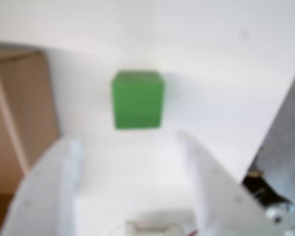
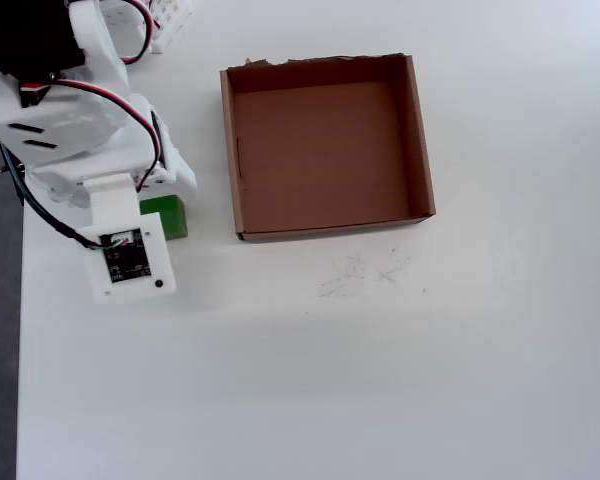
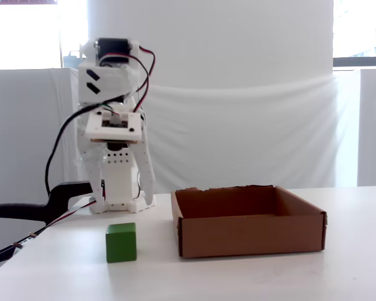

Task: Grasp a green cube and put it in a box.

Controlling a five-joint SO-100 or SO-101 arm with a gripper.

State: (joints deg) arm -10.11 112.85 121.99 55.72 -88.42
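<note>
The green cube (image 1: 137, 100) rests on the white table just ahead of my gripper (image 1: 128, 139), whose white fingers (image 1: 54, 182) are spread open and empty, wider than the cube. In the fixed view the gripper (image 3: 123, 202) hangs above and behind the cube (image 3: 121, 242), not touching it. In the overhead view the arm (image 2: 80, 130) covers only the left edge of the cube (image 2: 168, 218). The box (image 2: 325, 232), a shallow brown cardboard tray, lies empty to the right of the cube; it shows in the fixed view (image 3: 250, 235) and at the wrist view's left edge (image 1: 19, 113).
The table's left edge (image 2: 20, 300) runs close beside the arm, with dark floor beyond it. A black clamp and cables (image 3: 25, 210) stick out at the left of the fixed view. A white curtain hangs behind the table.
</note>
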